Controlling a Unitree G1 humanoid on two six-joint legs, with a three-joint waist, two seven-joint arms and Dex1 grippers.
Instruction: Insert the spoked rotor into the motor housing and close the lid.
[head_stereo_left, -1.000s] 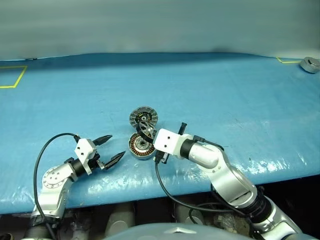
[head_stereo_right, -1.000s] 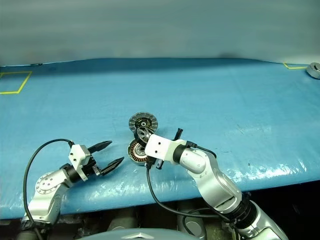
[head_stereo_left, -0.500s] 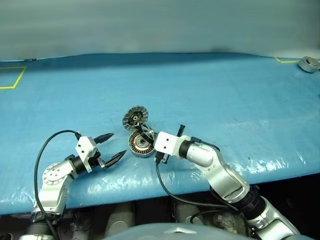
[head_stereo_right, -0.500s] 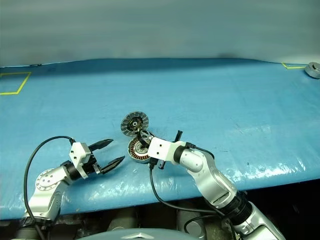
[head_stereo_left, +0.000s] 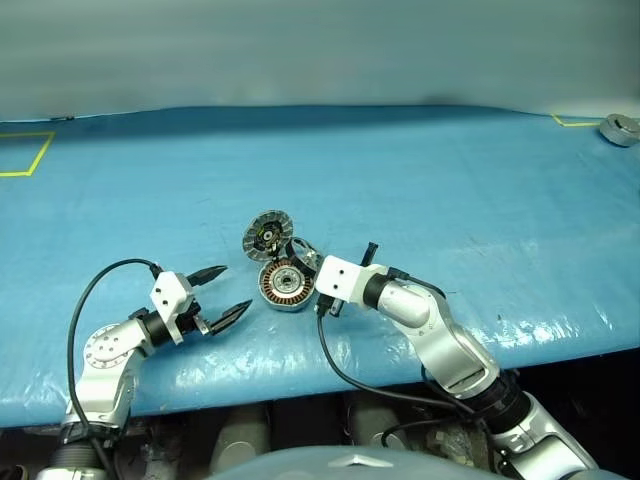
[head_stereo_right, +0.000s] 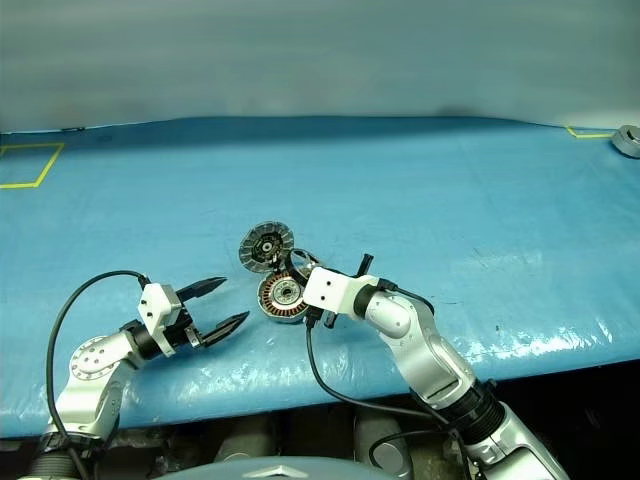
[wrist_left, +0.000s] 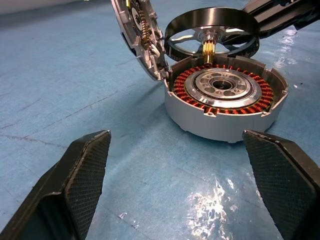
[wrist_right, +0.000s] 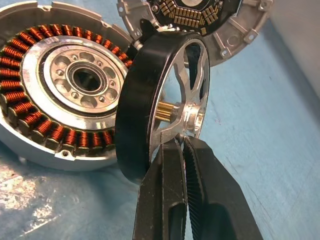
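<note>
Nearest, at the front edge of the blue table, the left gripper hovers with its fingers spread wide, aimed at the motor housing, which lies flat just beyond with its copper windings facing up. The right gripper has its fingers pressed together on a spoke of the spoked rotor, held on edge at the housing's far rim. Behind both, the lid stands tilted, leaning against the housing

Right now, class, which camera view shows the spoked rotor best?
The right wrist view: the spoked rotor is close, spokes and hub clear. The left wrist view shows it behind the motor housing; the eye views show it tiny.
</note>
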